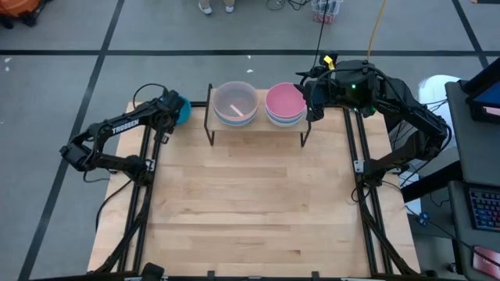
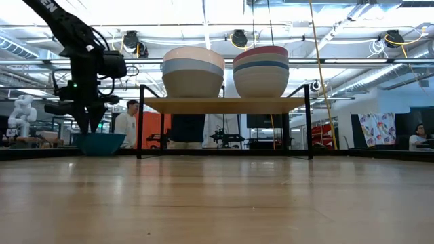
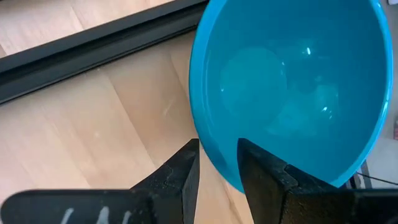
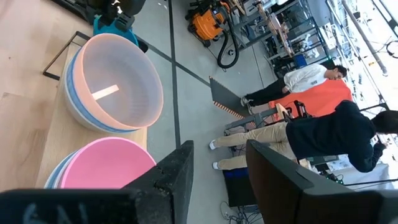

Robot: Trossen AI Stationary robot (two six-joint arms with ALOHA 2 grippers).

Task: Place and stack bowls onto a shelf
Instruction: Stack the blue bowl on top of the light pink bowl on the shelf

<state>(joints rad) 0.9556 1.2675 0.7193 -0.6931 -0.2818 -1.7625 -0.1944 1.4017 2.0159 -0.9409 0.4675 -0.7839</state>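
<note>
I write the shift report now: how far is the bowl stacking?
Done: two stacks stand on the small wooden shelf, one topped by a white plastic bowl, one by a pink plastic bowl. In hand: the open left gripper straddles the blue bowl's rim. Left: shelving it. The right gripper waits, open.

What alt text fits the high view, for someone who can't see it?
Seen from above, two stacks of bowls sit on the shelf at the table's far edge: a white-topped stack and a pink-topped stack. The left gripper hangs open at a blue bowl on the table's far left corner; the right gripper, also open, is beside the pink-topped stack.
</note>
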